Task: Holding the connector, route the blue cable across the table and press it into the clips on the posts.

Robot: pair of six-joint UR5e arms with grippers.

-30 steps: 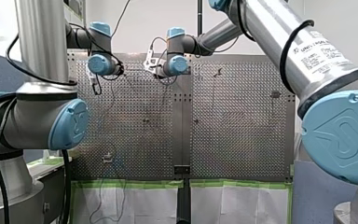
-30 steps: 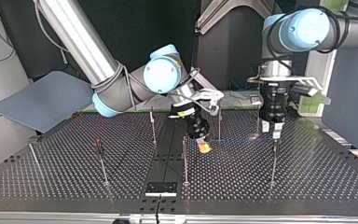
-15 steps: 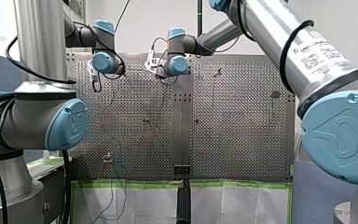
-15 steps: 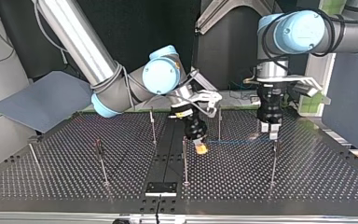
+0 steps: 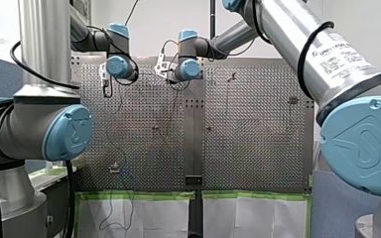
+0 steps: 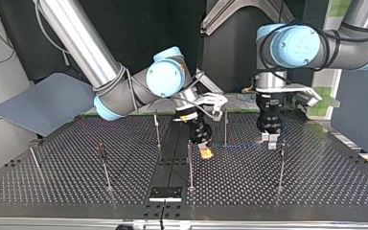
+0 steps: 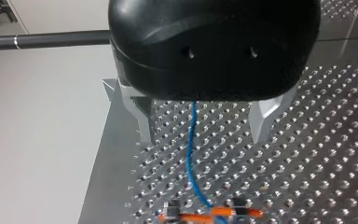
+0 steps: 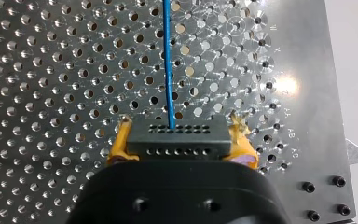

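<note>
My right gripper (image 8: 177,130) has its yellow-padded fingers (image 8: 116,147) clamped on the black connector (image 8: 177,140), low over the perforated desk (image 8: 51,70), about midway between its side edges. From the connector the blue cable (image 8: 168,60) runs straight to my left gripper (image 7: 200,135), which is nearer the desk's edge at the top view's right; its metal fingers (image 7: 142,119) stand wide apart, holding nothing, with the cable passing between them untouched. A thin post (image 6: 225,127) stands close by the cable between the two grippers.
</note>
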